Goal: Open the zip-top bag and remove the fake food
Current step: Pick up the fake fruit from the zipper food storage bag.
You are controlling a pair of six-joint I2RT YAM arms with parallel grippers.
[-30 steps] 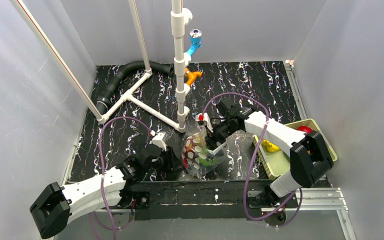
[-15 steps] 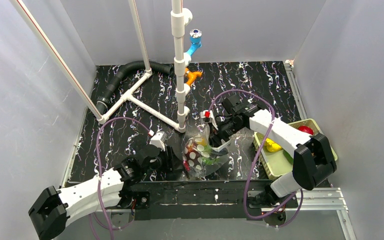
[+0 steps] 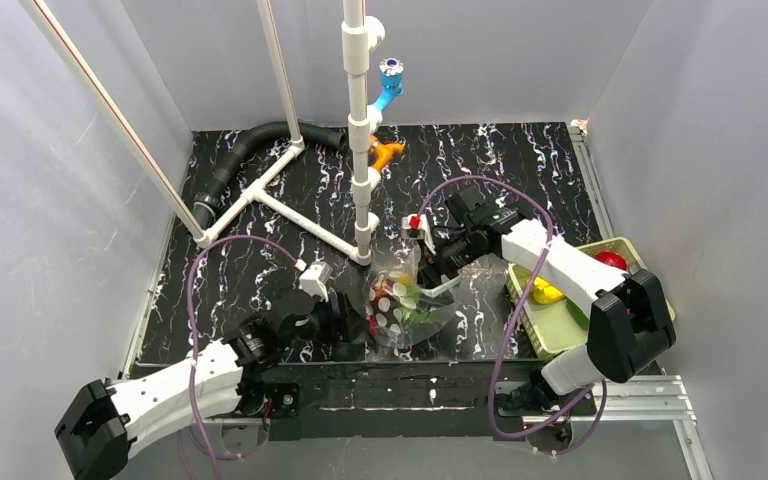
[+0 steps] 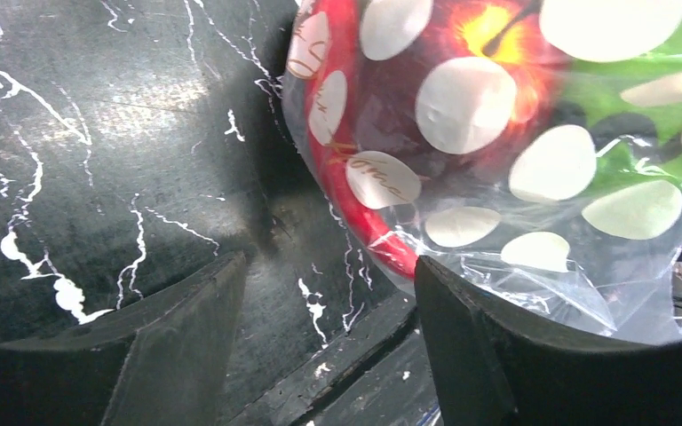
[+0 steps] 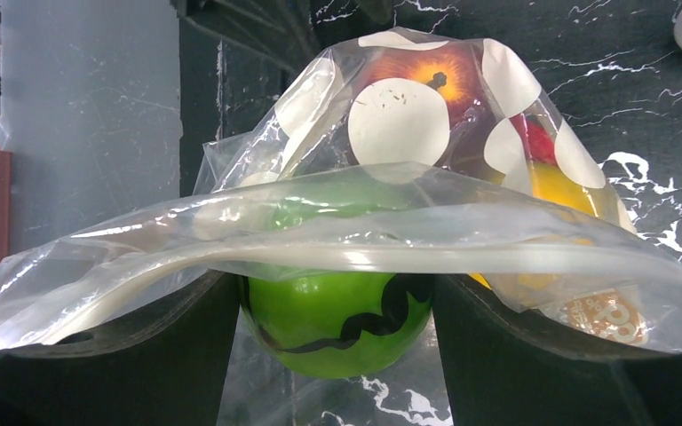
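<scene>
Dotted zip-top bag (image 3: 400,312) holds glossy fake food (image 5: 337,324).

**Print on the bag, none of it legible**

Some of the writing in view sits on the bag (image 4: 533,266). From the left wrist camera, thin brown script (image 4: 389,188) runs across a whitish dot (image 4: 360,169) on the bag's lower left face, in front of the red piece of fake food (image 4: 391,106). It looks like one slanted word, but its letters cannot be made out. A second line of script (image 4: 305,55) crosses the bag's upper left edge and is just as unreadable. From the right wrist camera, an orange-brown printed mark (image 5: 606,312) shows at the bag's lower right corner. It has two rounded letter shapes, too blurred to read. From the top camera any print on the bag is too small to tell.
</scene>
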